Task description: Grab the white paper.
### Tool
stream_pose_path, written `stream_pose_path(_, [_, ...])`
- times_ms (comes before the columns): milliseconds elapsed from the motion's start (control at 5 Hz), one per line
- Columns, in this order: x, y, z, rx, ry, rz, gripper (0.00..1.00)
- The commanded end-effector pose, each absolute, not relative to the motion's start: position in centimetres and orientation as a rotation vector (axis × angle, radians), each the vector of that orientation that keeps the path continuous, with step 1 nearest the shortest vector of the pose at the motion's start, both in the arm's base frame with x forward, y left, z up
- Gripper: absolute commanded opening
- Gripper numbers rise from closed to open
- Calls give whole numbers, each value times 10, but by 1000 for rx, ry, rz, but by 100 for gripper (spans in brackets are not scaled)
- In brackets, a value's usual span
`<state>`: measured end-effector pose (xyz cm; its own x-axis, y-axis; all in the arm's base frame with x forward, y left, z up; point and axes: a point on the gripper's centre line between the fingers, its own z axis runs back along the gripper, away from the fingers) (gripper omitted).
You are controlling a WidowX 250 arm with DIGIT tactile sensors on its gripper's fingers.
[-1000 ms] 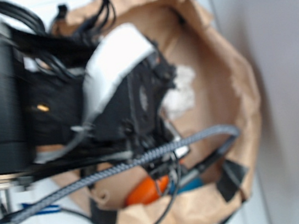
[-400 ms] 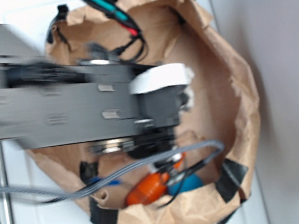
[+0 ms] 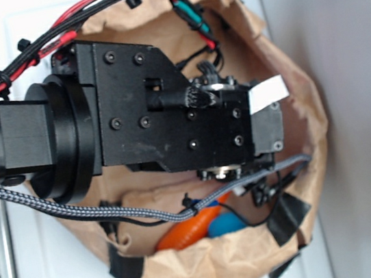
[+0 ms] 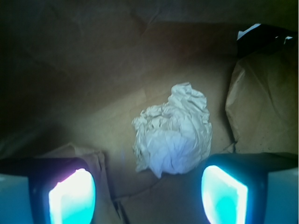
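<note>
in the wrist view i see the white paper (image 4: 172, 130) in the middle of the frame, on the floor of the brown paper bag (image 4: 93, 70). my fingers (image 4: 72, 198) stand wide apart at the bottom corners, holding nothing, the wad just above the gap between them.

We log the arm (image 3: 134, 115) as matte black, boxy plates with dark screw heads and a round collar. Red and black cables (image 3: 54, 40) run zip-tied along it; a grey braided cable (image 3: 113, 215) trails below. Fingers (image 4: 72, 198) glow cyan.
</note>
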<state>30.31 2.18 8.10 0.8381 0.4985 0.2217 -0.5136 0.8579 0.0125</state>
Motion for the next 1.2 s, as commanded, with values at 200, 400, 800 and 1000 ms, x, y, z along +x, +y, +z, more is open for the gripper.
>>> stream_pose_path(200, [314,47,101,171,-349,694,100])
stream_pose_path(400, [310,47,88,193,-362,673,100])
stream_pose_path(800, [301,29,67,145,-338,572,100])
stream_pose_path(1000, [305,21,57,161,-317,583,63])
